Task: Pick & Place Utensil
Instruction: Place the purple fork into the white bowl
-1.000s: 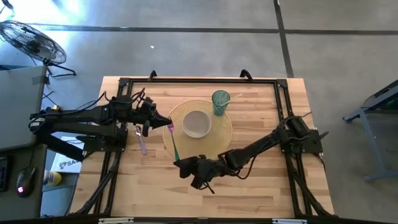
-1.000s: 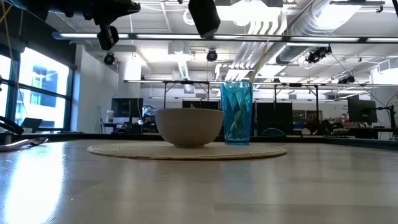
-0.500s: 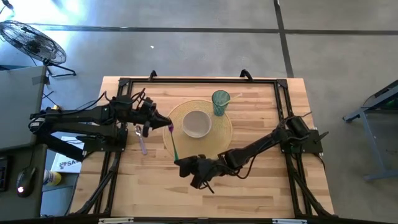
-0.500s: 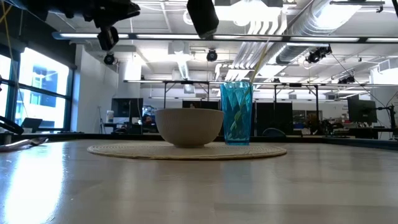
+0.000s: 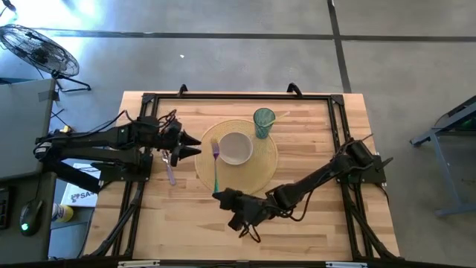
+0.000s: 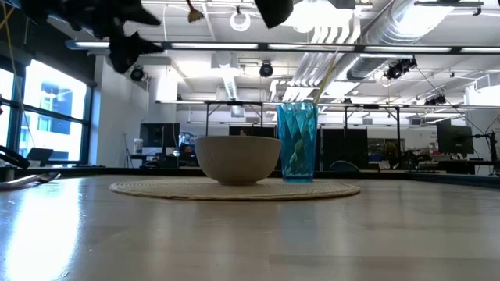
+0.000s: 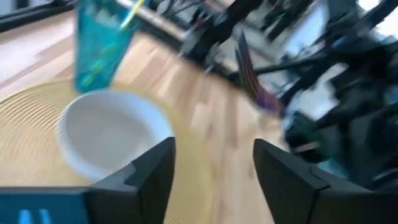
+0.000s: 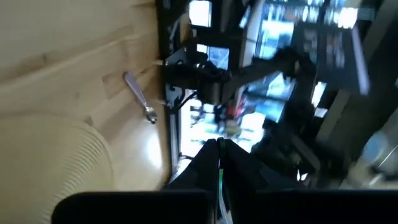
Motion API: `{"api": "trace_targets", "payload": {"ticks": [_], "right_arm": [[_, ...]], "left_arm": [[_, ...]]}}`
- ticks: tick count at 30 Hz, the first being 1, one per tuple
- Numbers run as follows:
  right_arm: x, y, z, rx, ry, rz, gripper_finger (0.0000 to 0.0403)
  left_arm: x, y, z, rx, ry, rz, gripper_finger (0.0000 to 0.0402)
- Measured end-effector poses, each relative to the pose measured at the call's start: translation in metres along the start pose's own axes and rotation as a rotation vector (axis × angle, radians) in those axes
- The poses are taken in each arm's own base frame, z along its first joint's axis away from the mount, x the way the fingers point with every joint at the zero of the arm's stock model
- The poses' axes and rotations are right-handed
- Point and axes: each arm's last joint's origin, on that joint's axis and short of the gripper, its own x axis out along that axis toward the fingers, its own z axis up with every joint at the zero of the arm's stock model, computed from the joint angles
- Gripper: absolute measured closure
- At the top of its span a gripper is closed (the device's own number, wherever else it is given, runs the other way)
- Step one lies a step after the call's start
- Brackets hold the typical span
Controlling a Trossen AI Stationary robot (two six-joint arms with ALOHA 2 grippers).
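We see two matte-black jointed arms, the left arm (image 5: 97, 141) trailing looped black cables, the right arm (image 5: 320, 177) slim with bulky joints.

Two dark robot arms reach over a table from opposite sides, seen from above. The left arm stretches nearly level from the left edge toward the middle, its wrist straight. The left gripper (image 5: 195, 145) points toward the centre, its two fingers spread apart with a clear gap between them; the left wrist view shows both fingers (image 7: 149, 171) parted wide. The right arm starts at its base on the right edge, bends at the elbow and runs diagonally across to the near middle of the table. The right gripper (image 5: 217, 195) points toward the left side, its fingers (image 8: 208, 158) pressed together on a thin stem.
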Motion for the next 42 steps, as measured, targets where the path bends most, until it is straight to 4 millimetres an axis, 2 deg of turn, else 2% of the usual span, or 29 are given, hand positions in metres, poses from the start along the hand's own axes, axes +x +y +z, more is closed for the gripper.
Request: {"api": "trace_targets", "payload": {"ticks": [3,8,11,15,21,28,34,42], "right_arm": [[-0.004,-0.006,-0.006,0.190,0.014,0.007,0.0399],[0.003,-0.013,-0.032,0.534,0.037,0.061,0.0399],[0.011,-0.012,-0.046,0.718,0.056,0.093,0.0400],[0.021,-0.009,-0.061,0.874,0.068,0.121,0.0400],[0.031,0.015,-0.078,1.040,0.074,0.007,0.0401],[0.032,0.054,-0.093,1.132,0.049,-0.081,0.0400],[0.027,0.078,-0.097,1.093,0.036,-0.046,0.0400],[0.021,0.095,-0.103,1.053,-0.006,-0.064,0.0399]], "left_arm": [[-0.005,0.006,-0.009,-0.005,0.062,0.118,0.0167],[-0.008,0.017,-0.023,-0.054,0.144,0.308,0.0161],[-0.003,0.025,-0.035,-0.094,0.153,0.337,0.0161],[0.003,0.037,-0.056,-0.128,0.158,0.348,0.0160],[0.010,0.052,-0.083,-0.149,0.135,0.337,0.0160],[0.012,0.056,-0.092,-0.114,0.129,0.323,0.0160],[0.012,0.056,-0.091,-0.085,0.124,0.321,0.0160],[0.012,0.056,-0.091,-0.083,0.124,0.324,0.0160]]}}
